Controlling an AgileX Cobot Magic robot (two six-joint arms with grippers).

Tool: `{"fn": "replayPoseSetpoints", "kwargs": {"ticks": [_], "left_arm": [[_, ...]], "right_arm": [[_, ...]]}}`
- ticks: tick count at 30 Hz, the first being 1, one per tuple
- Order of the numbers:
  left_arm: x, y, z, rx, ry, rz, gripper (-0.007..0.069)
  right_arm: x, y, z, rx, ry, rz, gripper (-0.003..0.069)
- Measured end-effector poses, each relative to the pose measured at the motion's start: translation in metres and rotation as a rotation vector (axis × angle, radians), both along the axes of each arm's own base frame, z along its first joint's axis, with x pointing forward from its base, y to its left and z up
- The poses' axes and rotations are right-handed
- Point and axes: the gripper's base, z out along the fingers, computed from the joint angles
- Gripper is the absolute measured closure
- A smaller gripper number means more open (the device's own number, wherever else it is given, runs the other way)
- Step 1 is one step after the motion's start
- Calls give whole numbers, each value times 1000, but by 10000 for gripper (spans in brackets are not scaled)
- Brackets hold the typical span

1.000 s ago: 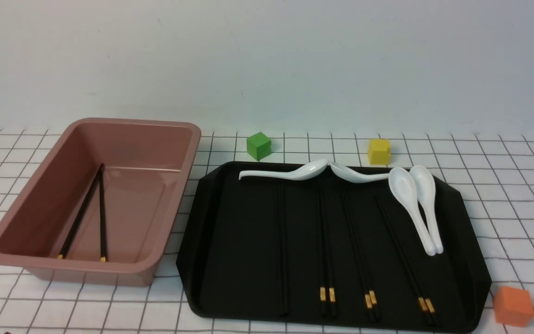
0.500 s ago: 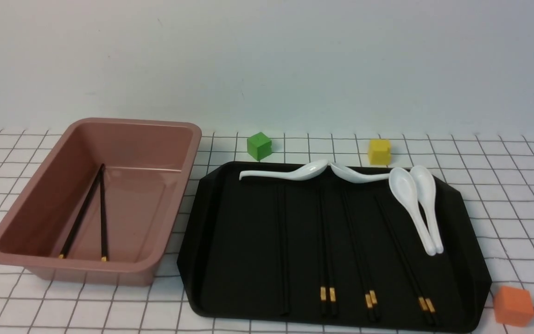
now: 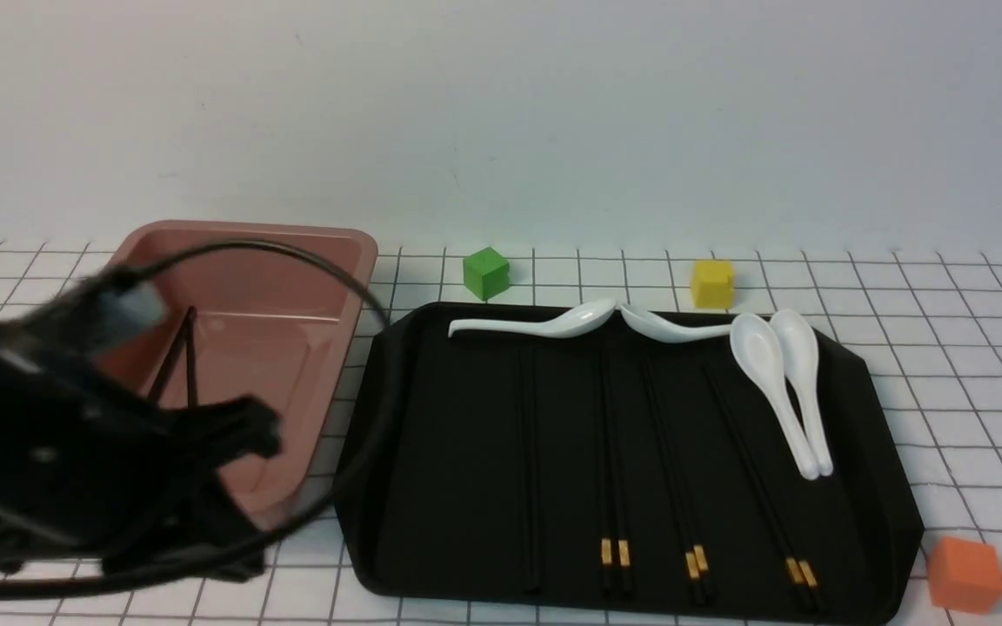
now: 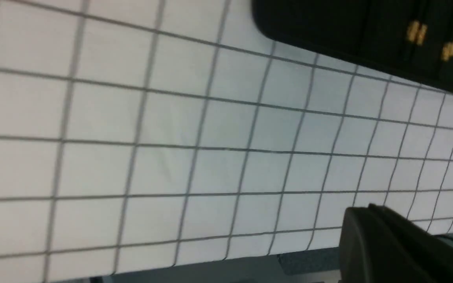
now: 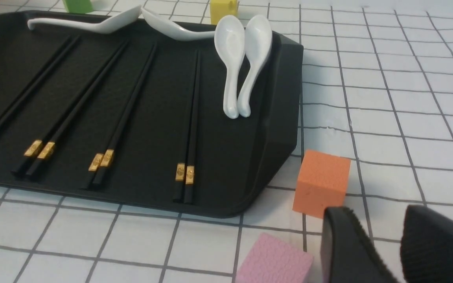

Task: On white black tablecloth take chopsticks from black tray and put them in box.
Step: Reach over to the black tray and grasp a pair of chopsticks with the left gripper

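left gripper (image 4: 368,224): only one dark finger in the wrist view, over bare tablecloth (image 4: 171,137); wide or narrow, impossible to tell
left arm (image 3: 49,435): blurred black mass low in the front view, in front of the near end of the box (image 3: 327,261), with a cable (image 3: 292,252) looping above and around it
right gripper (image 5: 382,236): well above the tablecloth, two ribbed fingers a little apart, nothing between them
beside the right gripper: orange cube (image 5: 321,182) and pink cube (image 5: 273,259), both on the tablecloth, just off the near right corner of the black tray (image 5: 281,78)
chopsticks (image 3: 530,469): plain black pair, flat on the black tray, leftmost of four pairs, lying lengthwise, touched by neither gripper
banded chopsticks (image 3: 612,487): three pairs with gold bands near the near ends, right of the plain pair, roughly parallel
spoons (image 3: 779,391): four, white; two bowl to bowl along the far rim, two side by side at the tray's far right
box: pink, just left of the tray; inside, a dark pair of sticks (image 3: 190,348), lower part hidden behind the arm
beyond the tray: green cube (image 3: 485,272) and yellow cube (image 3: 711,283), on the tablecloth just past the far rim
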Motion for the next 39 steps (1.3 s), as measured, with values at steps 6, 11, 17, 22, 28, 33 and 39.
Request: {"fn": "replayPoseSetpoints", "kwargs": {"ticks": [6, 11, 17, 22, 28, 33, 39], "left_arm": [[37, -74, -26, 92, -28, -3, 608], [65, -126, -49, 196, -61, -17, 430], [97, -169, -87, 280, -27, -53, 258], [111, -178, -116, 350, 3, -67, 248], [116, -180, -138, 388, 20, -79, 279], [117, -182, -140, 392, 31, -78, 429], [108, -173, -108, 400, 28, -72, 534]], "right_arm": [[0, 0, 0, 0, 0, 0, 419], [0, 0, 0, 0, 0, 0, 419], [0, 0, 0, 1, 0, 0, 419], [0, 0, 0, 1, 0, 0, 419], [0, 0, 0, 2, 0, -1, 419], [0, 0, 0, 2, 0, -1, 419], [0, 0, 0, 3, 0, -1, 419]]}}
